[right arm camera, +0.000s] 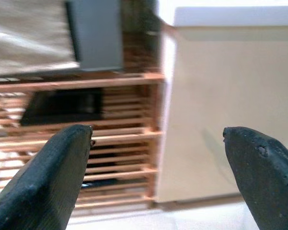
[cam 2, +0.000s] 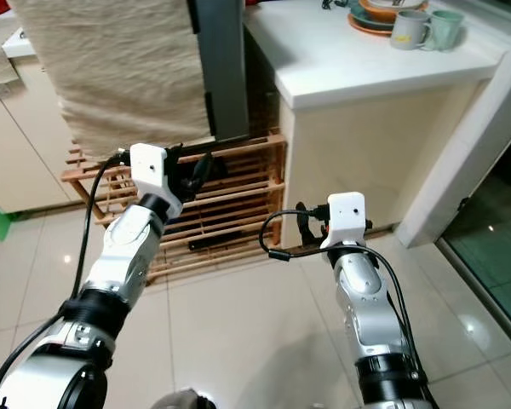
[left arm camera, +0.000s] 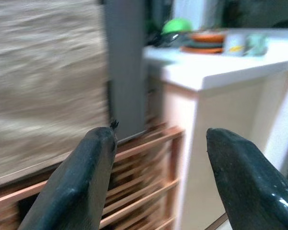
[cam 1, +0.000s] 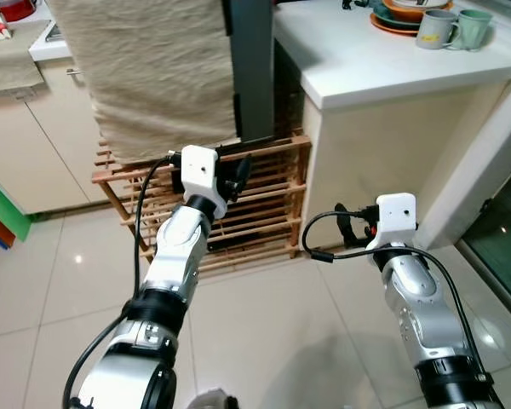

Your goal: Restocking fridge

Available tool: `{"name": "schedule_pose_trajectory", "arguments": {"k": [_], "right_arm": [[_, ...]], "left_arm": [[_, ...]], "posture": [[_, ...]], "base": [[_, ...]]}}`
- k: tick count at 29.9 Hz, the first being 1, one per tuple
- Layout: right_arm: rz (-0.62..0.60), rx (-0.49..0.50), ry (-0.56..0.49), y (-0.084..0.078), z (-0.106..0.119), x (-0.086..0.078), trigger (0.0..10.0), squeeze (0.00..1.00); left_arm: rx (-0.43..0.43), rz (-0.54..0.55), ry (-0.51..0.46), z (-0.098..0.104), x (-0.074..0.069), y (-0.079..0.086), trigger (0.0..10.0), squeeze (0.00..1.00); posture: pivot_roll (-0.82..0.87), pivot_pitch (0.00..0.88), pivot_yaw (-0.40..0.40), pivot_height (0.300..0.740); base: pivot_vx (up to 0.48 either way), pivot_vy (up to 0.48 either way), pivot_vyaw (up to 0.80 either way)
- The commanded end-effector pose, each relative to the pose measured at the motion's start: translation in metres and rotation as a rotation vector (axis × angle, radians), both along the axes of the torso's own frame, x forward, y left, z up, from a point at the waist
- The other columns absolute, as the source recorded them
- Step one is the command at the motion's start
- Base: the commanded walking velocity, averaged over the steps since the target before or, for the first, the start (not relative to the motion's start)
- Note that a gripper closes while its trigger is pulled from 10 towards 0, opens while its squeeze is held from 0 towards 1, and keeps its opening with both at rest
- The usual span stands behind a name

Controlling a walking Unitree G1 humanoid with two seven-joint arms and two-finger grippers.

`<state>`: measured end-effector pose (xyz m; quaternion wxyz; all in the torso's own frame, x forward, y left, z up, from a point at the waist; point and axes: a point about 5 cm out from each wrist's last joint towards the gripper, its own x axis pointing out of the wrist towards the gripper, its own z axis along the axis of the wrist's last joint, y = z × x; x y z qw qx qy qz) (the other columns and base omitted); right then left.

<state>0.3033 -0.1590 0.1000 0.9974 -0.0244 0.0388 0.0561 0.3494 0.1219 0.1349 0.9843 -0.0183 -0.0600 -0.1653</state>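
A grey fridge [cam 1: 254,68] stands ahead on a slatted wooden rack [cam 1: 268,200], its front draped with a beige cloth [cam 1: 153,68]. My left gripper [cam 1: 238,175] is raised in front of the rack's top rail, just below the cloth's hem. Its fingers are open and hold nothing, as the left wrist view [left arm camera: 161,136] also shows. My right gripper [cam 1: 349,223] hovers lower, by the side of the white counter's cream base, open and holding nothing [right arm camera: 158,134]. A dark flat object [right arm camera: 62,108] lies inside the rack.
A white counter [cam 1: 383,60] to the right of the fridge carries two mugs [cam 1: 436,30] and stacked plates [cam 1: 400,17]. Cream cabinets [cam 1: 43,145] stand at the left. A glass door [cam 1: 502,247] is at the far right. Glossy tiled floor [cam 1: 264,332] lies below.
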Motion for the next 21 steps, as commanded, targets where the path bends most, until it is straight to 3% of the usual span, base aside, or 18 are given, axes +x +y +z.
{"name": "schedule_pose_trajectory", "arguments": {"k": [1,5,10,14,17,21], "right_arm": [[-0.028,-0.013,-0.001,-0.009,-0.001,0.000,10.0,0.00],[-0.030,-0.014,-0.003,-0.008,-0.003,-0.001,10.0,0.00],[-0.033,-0.007,-0.008,-0.007,-0.003,-0.001,10.0,0.00],[-0.032,-0.001,-0.022,-0.005,-0.004,-0.001,10.0,0.00],[0.019,-0.047,-0.042,0.006,-0.002,0.000,10.0,0.00],[0.112,-0.113,-0.159,0.032,0.020,0.007,10.0,0.00]], "left_arm": [[0.000,0.018,0.028,0.000,0.000,-0.002,10.0,0.00],[-0.034,0.045,0.042,-0.003,-0.001,0.001,10.0,0.00],[-0.032,0.042,0.030,0.001,-0.004,0.006,10.0,0.00],[0.013,0.069,0.033,0.001,-0.002,0.012,10.0,0.00],[0.106,0.088,0.036,-0.002,0.001,0.009,10.0,0.00],[0.046,0.017,0.030,0.000,-0.002,0.000,10.0,0.00]], "posture": [[-0.12,0.000,0.094,0.740],[-0.11,0.000,0.095,0.740],[-0.11,0.000,0.097,0.740],[-0.11,0.000,0.100,0.740],[-0.11,0.000,0.099,0.740],[-0.11,0.000,0.095,0.740]], "base": [[-0.352,0.330,-0.80],[-0.336,0.345,-0.80],[0.000,0.454,-0.80],[0.000,0.480,-0.80],[0.000,0.000,0.00],[0.195,0.000,0.00]]}}
